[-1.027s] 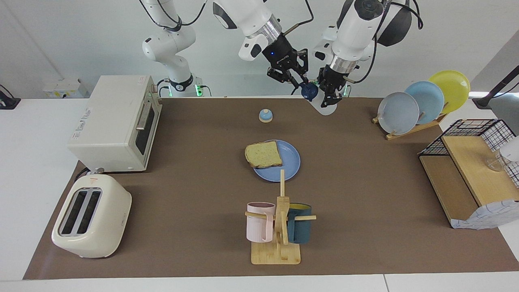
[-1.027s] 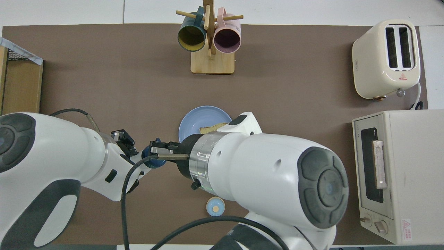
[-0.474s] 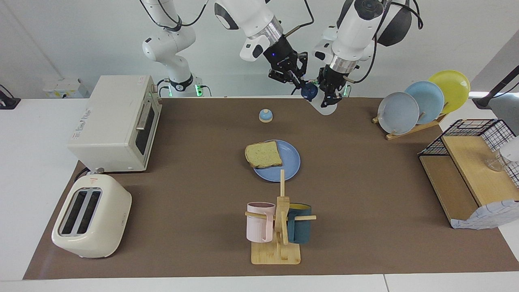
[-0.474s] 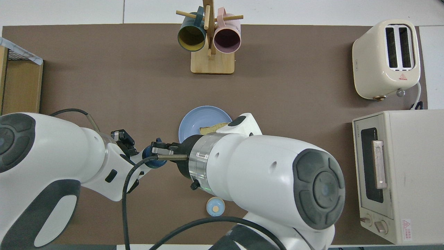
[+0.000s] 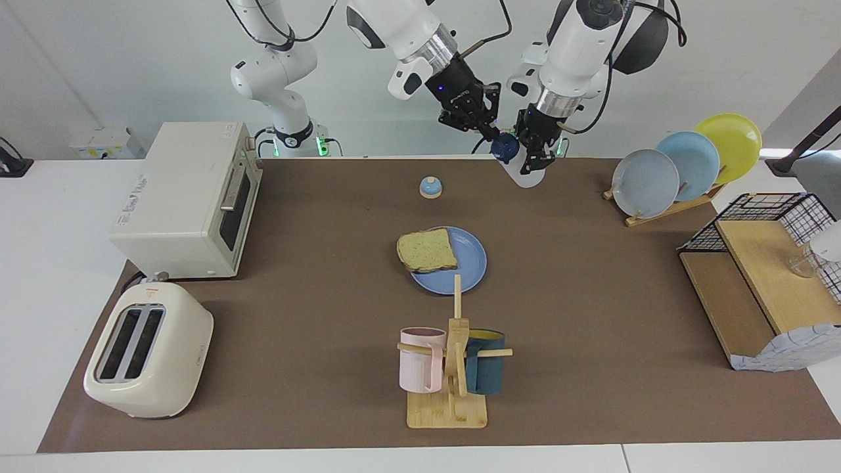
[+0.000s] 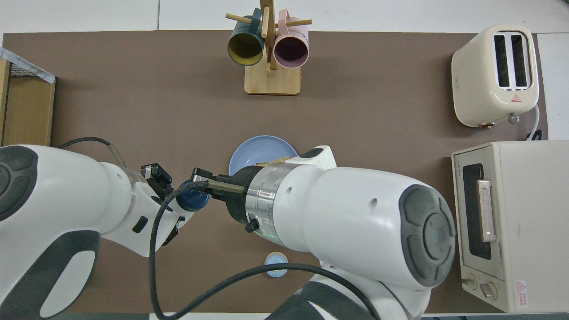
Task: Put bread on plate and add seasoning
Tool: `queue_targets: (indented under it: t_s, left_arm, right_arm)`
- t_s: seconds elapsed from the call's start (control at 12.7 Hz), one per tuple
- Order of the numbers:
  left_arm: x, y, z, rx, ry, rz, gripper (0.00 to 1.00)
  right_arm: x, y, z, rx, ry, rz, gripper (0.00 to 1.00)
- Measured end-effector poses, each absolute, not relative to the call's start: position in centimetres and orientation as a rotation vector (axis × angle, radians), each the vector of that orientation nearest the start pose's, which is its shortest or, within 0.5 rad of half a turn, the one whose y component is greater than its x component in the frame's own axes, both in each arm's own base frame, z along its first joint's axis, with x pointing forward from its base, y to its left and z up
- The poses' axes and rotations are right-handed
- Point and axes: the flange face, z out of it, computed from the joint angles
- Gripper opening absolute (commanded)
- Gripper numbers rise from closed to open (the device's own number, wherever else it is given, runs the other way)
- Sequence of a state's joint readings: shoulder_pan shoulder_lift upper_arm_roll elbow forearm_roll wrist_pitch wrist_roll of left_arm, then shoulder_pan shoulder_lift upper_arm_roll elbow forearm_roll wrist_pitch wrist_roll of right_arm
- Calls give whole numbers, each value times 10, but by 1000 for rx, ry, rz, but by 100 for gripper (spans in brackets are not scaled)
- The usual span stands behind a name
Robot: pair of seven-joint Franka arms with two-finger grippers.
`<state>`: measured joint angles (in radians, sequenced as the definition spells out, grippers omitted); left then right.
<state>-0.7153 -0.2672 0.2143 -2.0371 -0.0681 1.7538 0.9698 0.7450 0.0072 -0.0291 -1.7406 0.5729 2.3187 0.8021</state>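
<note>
Brown matting (image 5: 591, 315) covers the table, and near its middle the plate (image 5: 470, 266) lies flat with the bread (image 5: 427, 250) resting on its edge toward the right arm's end, partly hanging over the rim. Both grippers are raised together over the table. The left gripper (image 5: 533, 152) is clenched on the seasoning (image 5: 525, 172) bottle's body, and the right gripper (image 5: 494, 135) has its fingers closed on the dark blue cap (image 6: 194, 199).

Two high, opposed cameras share the table (image 5: 591, 295).
</note>
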Motion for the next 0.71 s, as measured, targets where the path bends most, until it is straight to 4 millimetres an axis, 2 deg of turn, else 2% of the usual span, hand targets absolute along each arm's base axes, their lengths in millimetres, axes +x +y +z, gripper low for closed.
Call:
queue_targets:
  t_s: [0.16,0.24,0.32,0.47,0.55,0.63,0.71]
  left_arm:
    - [418,-226,552,-2427,2188,-2,0]
    - [418,-227,553,-2426,2189,-6,0]
    - [417,-226,554,-2426,2190,-10,0]
    - [417,-226,555,-2426,2190,-14,0]
    - [416,-225,553,-2427,2190,-6,0]
    - [416,-225,552,-2429,2189,0,0]
    - [417,-224,551,-2432,2187,-1,0]
  right_arm:
    - [470,394,631,-2232,515,-89,0]
    - [475,389,630,-2220,535,-95,0]
    - [475,388,626,-2225,532,-95,99]
    - [475,387,622,-2246,507,-89,100]
    - [478,381,619,-2272,496,-76,100]
    - [486,365,617,-2310,494,-75,100]
    - [500,342,614,-2368,484,-109,100]
